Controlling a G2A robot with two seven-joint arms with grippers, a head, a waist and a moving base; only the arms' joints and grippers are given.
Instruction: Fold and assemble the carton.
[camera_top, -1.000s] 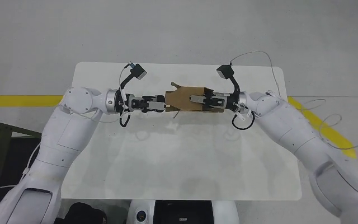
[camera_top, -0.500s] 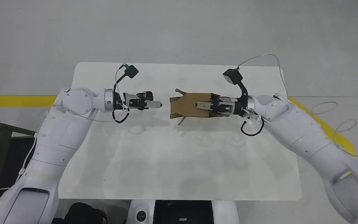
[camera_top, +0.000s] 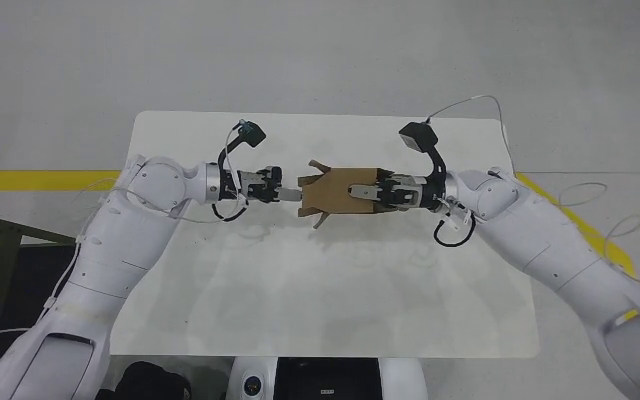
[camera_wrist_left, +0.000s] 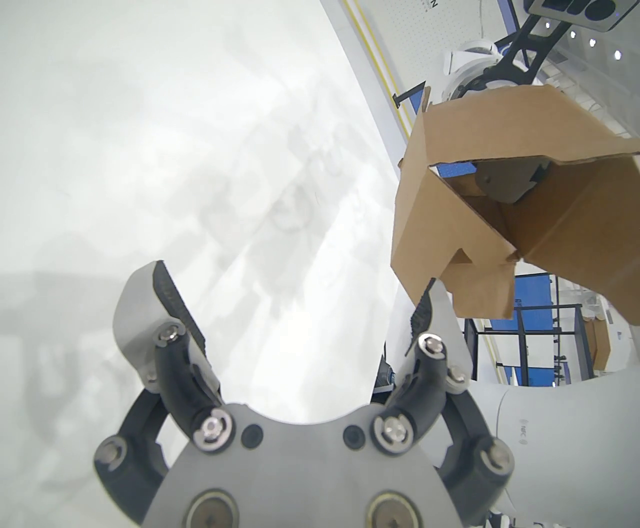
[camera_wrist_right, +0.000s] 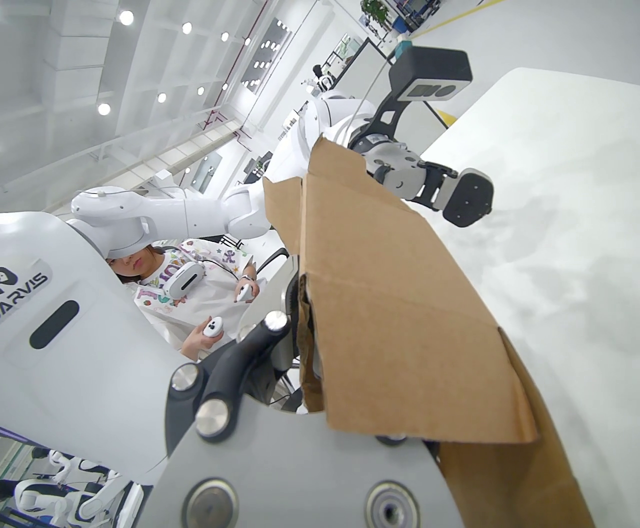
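The right gripper (camera_top: 366, 190) clamps the carton (camera_top: 340, 192) from its three o'clock side. At nine o'clock, the left gripper (camera_top: 292, 193) gapes wide, holding nothing, one fingertip just beside a flap.

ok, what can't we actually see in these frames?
One right gripper fingertip: right wrist view, the carton wall covers it.
Left gripper touching the flap or not: left wrist view, flap overlaps one fingertip; top view too small.
Carton's underside flaps: top view, its own body hides them.
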